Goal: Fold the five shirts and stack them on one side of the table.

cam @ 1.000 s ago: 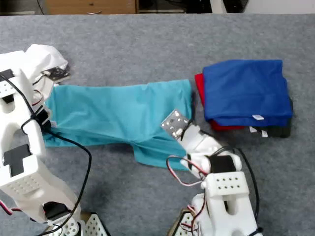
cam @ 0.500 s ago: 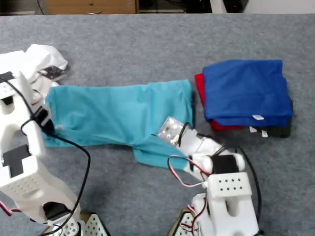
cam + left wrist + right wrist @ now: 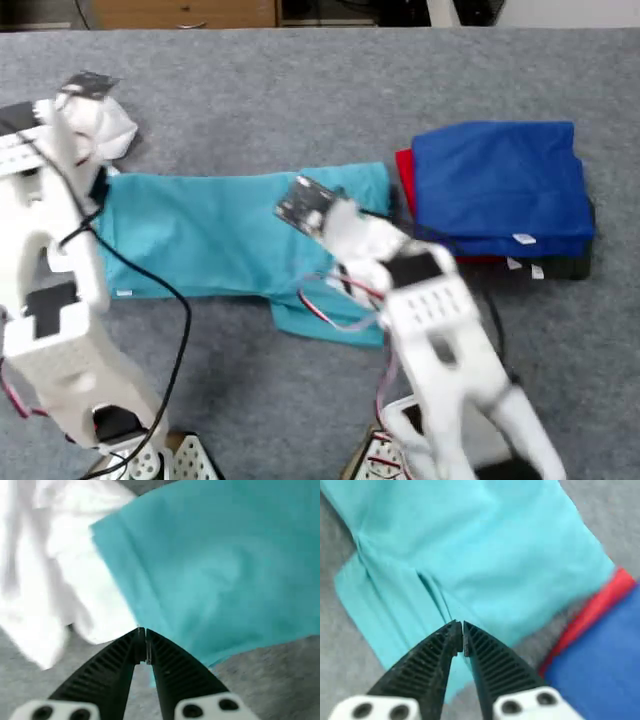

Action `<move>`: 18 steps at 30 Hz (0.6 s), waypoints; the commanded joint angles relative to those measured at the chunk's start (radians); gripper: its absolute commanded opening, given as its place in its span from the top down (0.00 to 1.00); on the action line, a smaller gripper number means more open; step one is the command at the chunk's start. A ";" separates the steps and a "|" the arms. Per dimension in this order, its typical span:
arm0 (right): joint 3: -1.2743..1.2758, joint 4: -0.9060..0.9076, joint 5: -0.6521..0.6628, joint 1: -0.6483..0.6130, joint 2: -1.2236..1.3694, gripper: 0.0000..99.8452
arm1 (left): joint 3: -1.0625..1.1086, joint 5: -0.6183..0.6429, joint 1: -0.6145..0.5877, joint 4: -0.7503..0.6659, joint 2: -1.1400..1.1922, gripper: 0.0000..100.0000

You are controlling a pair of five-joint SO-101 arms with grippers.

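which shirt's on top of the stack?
The blue shirt: it lies folded over the red shirt, whose edge shows beneath. The teal shirt lies spread out beside them.

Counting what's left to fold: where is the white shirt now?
In the high view the crumpled white cloth shirt lies at the far left of the grey table, beside the spread teal shirt.

A robotics lab or test bench, by the look of it — a table (image 3: 300, 90) covered in grey felt, a left arm (image 3: 50, 330) and a right arm (image 3: 440, 320) of white plastic with bare wires (image 3: 185, 318) looping off them, and a wooden cabinet (image 3: 185, 12) behind.
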 commanded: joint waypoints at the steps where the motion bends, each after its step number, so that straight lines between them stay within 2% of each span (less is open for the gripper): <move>1: -0.225 -0.032 -0.066 -0.042 0.306 1.00 | -0.083 0.152 0.072 -0.011 0.073 0.98; 5: -0.412 0.014 -0.103 -0.064 0.550 1.00 | -0.199 0.264 0.071 0.000 0.194 0.98; 9: -0.466 0.063 -0.097 -0.120 0.670 1.00 | -0.319 0.285 0.041 0.054 0.286 0.98; 13: -0.363 0.063 -0.094 -0.189 0.639 1.00 | -0.407 0.284 0.031 0.121 0.352 0.98; 18: -0.133 0.052 -0.094 -0.259 0.449 1.00 | -0.450 0.284 0.008 0.132 0.371 0.98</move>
